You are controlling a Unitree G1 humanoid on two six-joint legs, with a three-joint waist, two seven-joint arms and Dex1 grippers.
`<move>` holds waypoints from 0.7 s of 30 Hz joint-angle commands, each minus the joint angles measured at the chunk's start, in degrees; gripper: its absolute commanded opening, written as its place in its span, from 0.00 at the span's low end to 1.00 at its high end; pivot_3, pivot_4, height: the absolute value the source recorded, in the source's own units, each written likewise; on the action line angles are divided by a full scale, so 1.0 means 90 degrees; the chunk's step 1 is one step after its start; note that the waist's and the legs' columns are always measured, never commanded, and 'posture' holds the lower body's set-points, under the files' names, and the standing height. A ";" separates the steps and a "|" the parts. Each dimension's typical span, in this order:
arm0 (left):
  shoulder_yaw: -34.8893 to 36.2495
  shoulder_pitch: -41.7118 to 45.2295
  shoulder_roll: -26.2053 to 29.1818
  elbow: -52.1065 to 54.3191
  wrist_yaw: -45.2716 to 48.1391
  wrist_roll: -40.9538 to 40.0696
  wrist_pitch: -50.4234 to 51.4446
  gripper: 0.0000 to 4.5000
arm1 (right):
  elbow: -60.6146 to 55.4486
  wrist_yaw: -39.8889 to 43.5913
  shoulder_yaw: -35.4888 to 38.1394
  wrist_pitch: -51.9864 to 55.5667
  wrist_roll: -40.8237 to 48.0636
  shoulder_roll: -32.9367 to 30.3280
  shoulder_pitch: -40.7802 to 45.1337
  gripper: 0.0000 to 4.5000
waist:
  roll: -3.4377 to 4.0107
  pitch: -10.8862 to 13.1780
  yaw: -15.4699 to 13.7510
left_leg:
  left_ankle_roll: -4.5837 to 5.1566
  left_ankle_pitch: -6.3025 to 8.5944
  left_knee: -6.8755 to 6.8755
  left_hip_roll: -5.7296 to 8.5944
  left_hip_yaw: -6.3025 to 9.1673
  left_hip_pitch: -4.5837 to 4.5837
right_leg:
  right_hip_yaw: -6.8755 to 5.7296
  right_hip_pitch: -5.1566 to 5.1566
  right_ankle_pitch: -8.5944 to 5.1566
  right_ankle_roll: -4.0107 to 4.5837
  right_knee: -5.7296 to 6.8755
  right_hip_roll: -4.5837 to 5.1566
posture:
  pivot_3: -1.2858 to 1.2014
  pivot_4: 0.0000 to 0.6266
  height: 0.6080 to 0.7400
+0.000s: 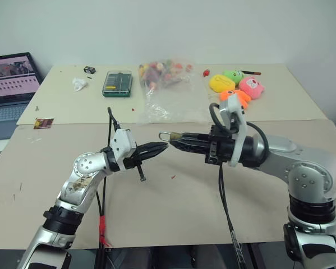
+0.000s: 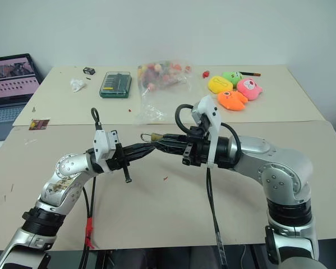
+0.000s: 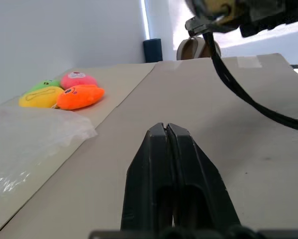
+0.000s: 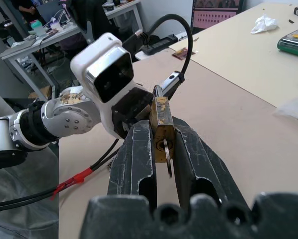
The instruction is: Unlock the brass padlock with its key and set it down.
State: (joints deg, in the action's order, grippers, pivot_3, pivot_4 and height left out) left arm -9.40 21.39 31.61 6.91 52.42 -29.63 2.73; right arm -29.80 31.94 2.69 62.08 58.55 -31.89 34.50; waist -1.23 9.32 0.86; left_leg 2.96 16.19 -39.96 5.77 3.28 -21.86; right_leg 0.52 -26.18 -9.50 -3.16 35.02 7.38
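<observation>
Currently: brass padlock (image 4: 161,130) clamped in right end effector (image 4: 161,142), held above tabletop (image 1: 184,207); key (image 4: 168,162) seated in keyhole. Left end effector (image 1: 159,148) clenched, empty (tips at the shackle). Unlocking apparently unfinished; set-down outstanding.

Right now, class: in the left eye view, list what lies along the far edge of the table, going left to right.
Laptop → crumpled white tissue → green screwdriver-bit case → clear bag of small coloured items → plush toys.

Plain white wall (image 1: 212,28) behind a beige table (image 1: 55,168), cluttered desks (image 4: 34,40) off to one side.
</observation>
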 commanded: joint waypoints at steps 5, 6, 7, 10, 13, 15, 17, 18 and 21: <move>0.0371 0.0072 -0.0153 0.0582 0.0020 -0.0336 0.0687 0.01 | -0.0192 0.0101 -0.0048 -0.0170 -0.0038 -0.0109 -0.0077 0.03 | 0.0000 0.0000 -0.0006 | -0.0001 -0.0001 0.0000 -0.0001 0.0000 0.0000 | 0.0000 0.0000 0.0000 0.0000 -0.0001 0.0000 | 0.52 0.24 1.00; 0.0386 0.0064 -0.0162 0.0611 0.0031 -0.0324 0.0717 0.01 | -0.0204 0.0121 -0.0072 -0.0177 -0.0064 -0.0134 -0.0097 0.03 | 0.0000 0.0000 -0.0009 | -0.0001 -0.0001 0.0000 -0.0001 0.0000 0.0001 | 0.0000 0.0001 0.0000 0.0000 -0.0001 0.0000 | 0.52 0.24 1.00; 0.0402 0.0057 -0.0171 0.0638 0.0040 -0.0311 0.0746 0.01 | -0.0215 0.0136 -0.0087 -0.0184 -0.0080 -0.0154 -0.0114 0.03 | 0.0000 0.0000 -0.0009 | -0.0001 -0.0001 0.0001 -0.0001 0.0000 0.0000 | -0.0001 0.0001 0.0000 0.0000 -0.0002 0.0000 | 0.52 0.24 1.00; 0.0452 0.0046 -0.0188 0.0711 0.0053 -0.0343 0.0872 0.01 | -0.0233 0.0127 -0.0110 -0.0212 -0.0089 -0.0152 -0.0132 0.03 | 0.0000 0.0000 -0.0007 | -0.0001 -0.0001 0.0001 -0.0001 0.0000 0.0000 | 0.0000 0.0000 0.0000 0.0000 -0.0002 0.0000 | 0.52 0.24 1.00; 0.0483 0.0028 -0.0207 0.0797 0.0072 -0.0356 0.0987 0.01 | -0.0252 0.0094 -0.0122 -0.0207 -0.0077 -0.0139 -0.0121 0.03 | 0.0000 0.0000 -0.0010 | -0.0002 -0.0001 0.0000 -0.0001 0.0000 0.0000 | 0.0000 0.0000 0.0000 0.0000 -0.0002 0.0000 | 0.52 0.24 1.00; 0.0495 -0.0007 -0.0222 0.0869 0.0077 -0.0367 0.1075 0.01 | -0.0242 0.0057 -0.0143 -0.0193 -0.0101 -0.0135 -0.0052 0.03 | 0.0000 0.0000 -0.0012 | -0.0002 -0.0001 0.0001 -0.0001 0.0000 0.0000 | 0.0000 0.0001 0.0000 0.0000 -0.0002 0.0000 | 0.52 0.24 1.00; 0.0494 -0.0076 -0.0221 0.0952 0.0105 -0.0353 0.1131 0.01 | -0.0232 0.0001 -0.0142 -0.0163 -0.0084 -0.0115 0.0041 0.03 | 0.0000 0.0000 -0.0009 | -0.0002 -0.0001 0.0001 -0.0001 0.0000 -0.0001 | 0.0000 0.0000 0.0000 0.0000 -0.0003 0.0000 | 0.52 0.24 1.00; 0.0498 -0.0108 -0.0222 0.0992 0.0109 -0.0349 0.1168 0.01 | -0.0226 -0.0026 -0.0137 -0.0148 -0.0069 -0.0108 0.0083 0.03 | 0.0000 0.0000 -0.0008 | -0.0002 -0.0001 0.0001 -0.0001 0.0000 0.0000 | 0.0000 0.0000 0.0000 0.0000 -0.0003 0.0000 | 0.52 0.24 1.00; 0.0512 -0.0197 -0.0222 0.1096 0.0105 -0.0365 0.1289 0.01 | -0.0140 -0.0058 -0.0159 -0.0148 -0.0097 -0.0089 0.0204 0.03 | 0.0000 0.0000 -0.0008 | -0.0002 -0.0001 0.0001 -0.0001 0.0000 0.0000 | 0.0001 0.0000 0.0000 0.0000 -0.0003 0.0000 | 0.52 0.24 1.00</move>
State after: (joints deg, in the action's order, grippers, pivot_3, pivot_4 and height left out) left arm -5.87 19.70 29.72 14.06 53.20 -31.70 13.89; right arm -29.84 31.60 0.48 61.90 57.44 -32.86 34.64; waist -1.23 9.32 0.79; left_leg 2.94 16.18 -39.94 5.76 3.28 -21.87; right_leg 0.52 -26.18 -9.50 -3.16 35.00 7.38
